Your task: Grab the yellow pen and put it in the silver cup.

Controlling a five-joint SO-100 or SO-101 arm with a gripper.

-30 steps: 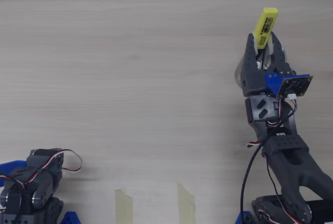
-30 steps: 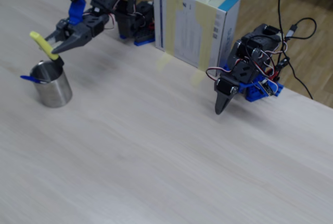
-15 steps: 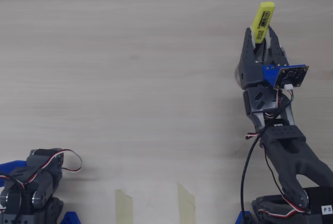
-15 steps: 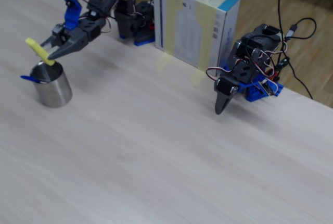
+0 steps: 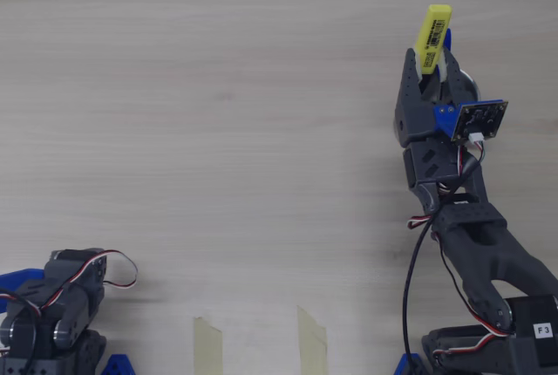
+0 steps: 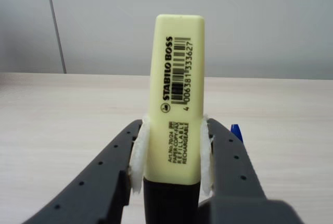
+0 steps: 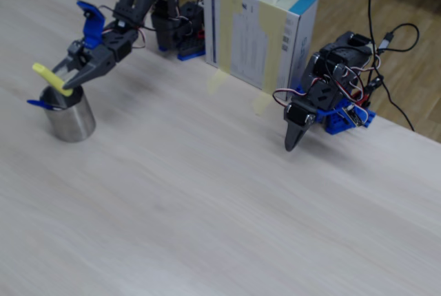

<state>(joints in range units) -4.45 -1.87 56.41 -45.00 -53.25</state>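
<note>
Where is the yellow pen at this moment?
The yellow pen is held in the end effector, tilted just above the rim of the silver cup, at the left side of the fixed view.

the yellow pen (image 6: pixel 176 99) is a chunky highlighter with a black barcode label and a dark lower end, gripped between white-padded jaws and tilted above the silver cup (image 7: pixel 69 115). the cup, a shiny steel cylinder, stands upright on the table (image 7: pixel 227 193).
</note>
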